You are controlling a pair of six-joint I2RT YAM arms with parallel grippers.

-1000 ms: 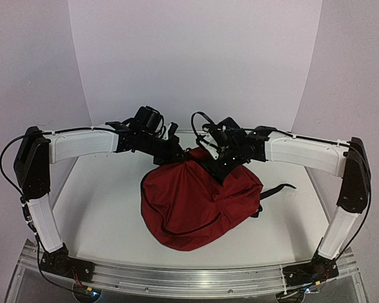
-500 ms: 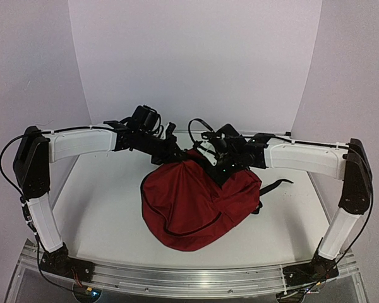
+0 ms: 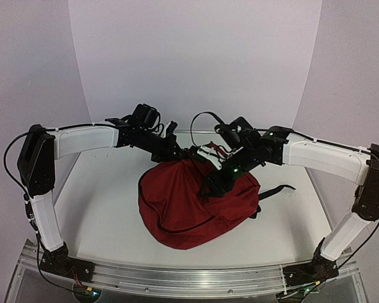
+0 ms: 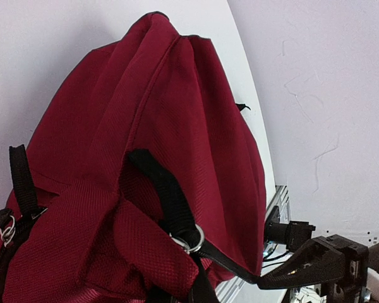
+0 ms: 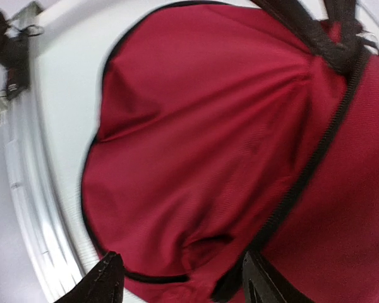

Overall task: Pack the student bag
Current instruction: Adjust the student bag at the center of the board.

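Grip matters most: the left gripper (image 3: 175,150), jaws pressed together on what looks like the bunched top fabric of the student bag (image 3: 183,208), should hold that edge high and taut so the mouth can be worked. The bag slumps just below it. The right gripper (image 5: 183,284), fingers (image 5: 106,283) spread and empty, hovers close over the red panel, the black zipper (image 5: 316,158) running under them.

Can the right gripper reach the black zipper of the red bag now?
Probably yes: the right gripper is open over the student bag, and the zipper lies uncovered close by its fingers.
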